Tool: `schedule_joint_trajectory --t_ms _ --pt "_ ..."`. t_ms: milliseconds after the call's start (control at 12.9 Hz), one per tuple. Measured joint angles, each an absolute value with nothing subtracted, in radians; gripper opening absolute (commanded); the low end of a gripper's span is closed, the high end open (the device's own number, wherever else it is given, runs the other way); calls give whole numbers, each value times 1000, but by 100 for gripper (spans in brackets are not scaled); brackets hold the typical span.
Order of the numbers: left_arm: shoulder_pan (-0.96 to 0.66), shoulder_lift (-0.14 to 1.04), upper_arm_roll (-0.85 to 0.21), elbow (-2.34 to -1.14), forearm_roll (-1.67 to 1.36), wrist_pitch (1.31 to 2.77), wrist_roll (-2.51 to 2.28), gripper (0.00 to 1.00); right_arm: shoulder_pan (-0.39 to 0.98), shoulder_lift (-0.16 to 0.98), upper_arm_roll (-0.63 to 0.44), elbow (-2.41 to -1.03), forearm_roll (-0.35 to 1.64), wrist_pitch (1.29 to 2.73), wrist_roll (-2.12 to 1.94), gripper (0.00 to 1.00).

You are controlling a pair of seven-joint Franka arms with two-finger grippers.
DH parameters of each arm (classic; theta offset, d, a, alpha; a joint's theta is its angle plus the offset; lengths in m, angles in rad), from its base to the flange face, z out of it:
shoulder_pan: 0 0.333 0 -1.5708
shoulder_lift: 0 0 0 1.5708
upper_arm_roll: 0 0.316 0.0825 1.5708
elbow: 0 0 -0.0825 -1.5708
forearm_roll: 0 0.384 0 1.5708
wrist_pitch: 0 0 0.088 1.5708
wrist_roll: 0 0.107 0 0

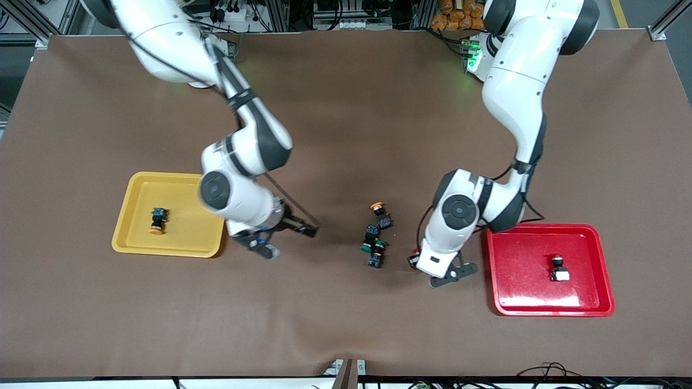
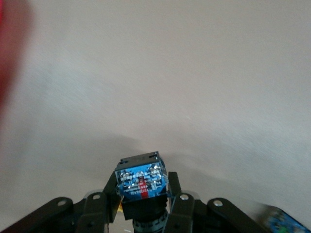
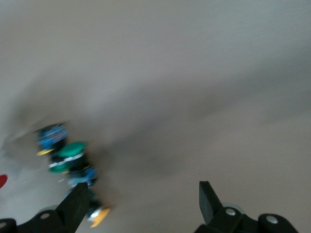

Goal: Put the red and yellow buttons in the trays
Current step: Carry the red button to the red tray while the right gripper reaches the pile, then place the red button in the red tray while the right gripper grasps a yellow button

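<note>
My left gripper (image 1: 451, 273) is over the table beside the red tray (image 1: 597, 254), shut on a button (image 2: 142, 182) with a black body and a blue-marked base. That button's cap is red. The red tray holds a button (image 1: 559, 268) whose cap colour does not show. An orange-yellow button (image 1: 157, 221) lies in the yellow tray (image 1: 130, 237). Another orange-yellow button (image 1: 380, 213) lies mid-table beside green-capped ones (image 1: 370, 244). My right gripper (image 1: 294, 243) hangs open and empty between the yellow tray and that cluster, which also shows in the right wrist view with a green cap (image 3: 73, 150).
The brown table mat (image 1: 346, 324) runs wide around both trays. The red tray's edge (image 2: 9, 48) shows as a blur in the left wrist view. Cables and frame rails stand along the robots' side of the table.
</note>
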State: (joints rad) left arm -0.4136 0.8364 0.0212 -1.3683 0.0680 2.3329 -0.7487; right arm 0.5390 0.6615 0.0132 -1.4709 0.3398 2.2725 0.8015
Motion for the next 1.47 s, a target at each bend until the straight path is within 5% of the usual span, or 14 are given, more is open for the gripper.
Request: schedule_joint_trajectory --t_ms 695,1313,1467 --pt "-150 792 18 -1378 68 2222 -206 0 774 885 0 -1271 0 2478 816 100" --pt "-35 814 19 -1400 69 2203 130 0 885 988 -73 -1221 -38 2557 861 99" --pt "-34 824 19 -1400 73 2203 142 0 909 1006 -90 -1220 -39 2557 878 77"
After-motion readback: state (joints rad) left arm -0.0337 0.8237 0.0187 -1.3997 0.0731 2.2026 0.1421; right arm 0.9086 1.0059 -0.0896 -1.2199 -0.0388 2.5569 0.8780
